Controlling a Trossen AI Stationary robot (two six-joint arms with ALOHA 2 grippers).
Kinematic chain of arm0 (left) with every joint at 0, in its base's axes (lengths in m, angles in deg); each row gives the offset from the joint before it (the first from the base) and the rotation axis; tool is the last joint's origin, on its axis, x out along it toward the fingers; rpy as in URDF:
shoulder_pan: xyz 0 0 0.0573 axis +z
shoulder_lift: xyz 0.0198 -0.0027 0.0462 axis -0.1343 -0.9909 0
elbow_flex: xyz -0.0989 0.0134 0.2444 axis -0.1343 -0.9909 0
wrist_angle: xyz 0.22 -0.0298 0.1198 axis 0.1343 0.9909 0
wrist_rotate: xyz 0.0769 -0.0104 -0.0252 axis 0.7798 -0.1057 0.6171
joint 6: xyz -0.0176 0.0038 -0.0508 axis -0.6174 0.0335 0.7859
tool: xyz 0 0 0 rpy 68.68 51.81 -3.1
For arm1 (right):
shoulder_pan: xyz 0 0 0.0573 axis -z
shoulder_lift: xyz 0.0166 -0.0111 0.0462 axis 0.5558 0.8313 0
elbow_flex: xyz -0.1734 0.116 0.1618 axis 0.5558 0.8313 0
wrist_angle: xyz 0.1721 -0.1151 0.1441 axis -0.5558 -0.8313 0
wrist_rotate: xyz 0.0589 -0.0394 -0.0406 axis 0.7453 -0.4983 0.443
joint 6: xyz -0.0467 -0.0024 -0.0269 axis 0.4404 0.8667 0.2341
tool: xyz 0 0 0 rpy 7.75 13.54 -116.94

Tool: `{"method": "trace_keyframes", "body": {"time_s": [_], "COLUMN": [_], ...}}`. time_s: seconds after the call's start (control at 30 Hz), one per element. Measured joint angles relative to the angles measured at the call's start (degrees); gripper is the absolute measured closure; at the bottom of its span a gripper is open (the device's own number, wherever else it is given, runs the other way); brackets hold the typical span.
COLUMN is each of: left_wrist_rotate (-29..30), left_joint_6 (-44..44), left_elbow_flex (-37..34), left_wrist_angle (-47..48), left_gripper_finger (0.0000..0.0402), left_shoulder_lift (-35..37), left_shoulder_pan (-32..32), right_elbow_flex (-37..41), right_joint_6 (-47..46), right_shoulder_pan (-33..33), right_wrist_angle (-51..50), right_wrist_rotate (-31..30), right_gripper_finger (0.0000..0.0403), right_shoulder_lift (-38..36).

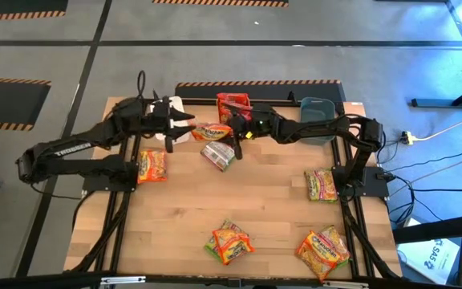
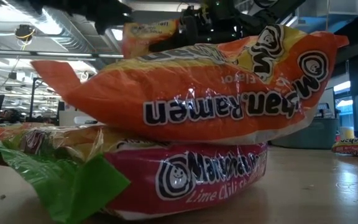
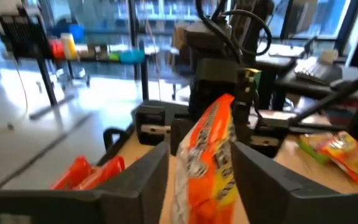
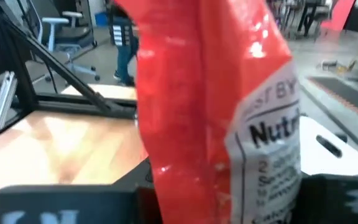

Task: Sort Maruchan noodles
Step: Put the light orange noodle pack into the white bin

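An orange Maruchan packet (image 1: 213, 131) hangs in the air at the table's far middle, between my two grippers. My left gripper (image 1: 189, 128) comes at it from the left and is open. Its fingers stand on either side of the packet's near end (image 3: 207, 168); I cannot tell whether they touch it. My right gripper (image 1: 241, 131) comes from the right and is shut on the packet's other end. More packets lie on the table: a silvery one (image 1: 219, 154), an orange one (image 1: 152, 165), a green-yellow one (image 1: 321, 185) and two small heaps (image 1: 229, 241) (image 1: 323, 249) near the front. My right gripper pinches the packet's right-hand end (image 3: 227, 102) between its two fingers, reaching in level from the table's right. The packet (image 4: 210, 93) stands on edge in the hold and is clear of the table. Its free end reaches between my left gripper's fingers.
At the far edge stand a white bin (image 1: 173, 108), orange-red packets and a grey-blue bin (image 1: 318, 112). In the low view, stacked packets (image 2: 191, 106) fill the foreground. Bare wood lies at the table's middle.
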Motion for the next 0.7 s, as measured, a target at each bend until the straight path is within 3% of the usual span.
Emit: {"method": "trace_keyframes", "body": {"time_s": [0.23, 0.3, 0.7], "left_wrist_rotate": [1.0, 1.7, 0.1], "left_joint_6": [-1.5, -2.2, -6.6], "left_elbow_flex": [15.0, 18.8, 39.9], "left_wrist_angle": [22.8, 25.6, 47.5], "left_gripper_finger": [0.0167, 0.0157, 0.0143], "left_shoulder_lift": [-9.1, -12.9, -33.5], "left_shoulder_pan": [-2.0, -2.4, -3.7], "right_elbow_flex": [0.0, 0.0, 0.0], "right_joint_6": [0.2, 0.2, -0.2], "right_shoulder_pan": [0.2, 0.2, 0.2], "right_wrist_angle": [-2.0, -2.2, -2.9], "right_wrist_rotate": [-0.4, -0.2, 1.8], "right_gripper_finger": [0.0301, 0.0301, 0.0300], "right_shoulder_lift": [0.9, 1.4, 2.3]}}
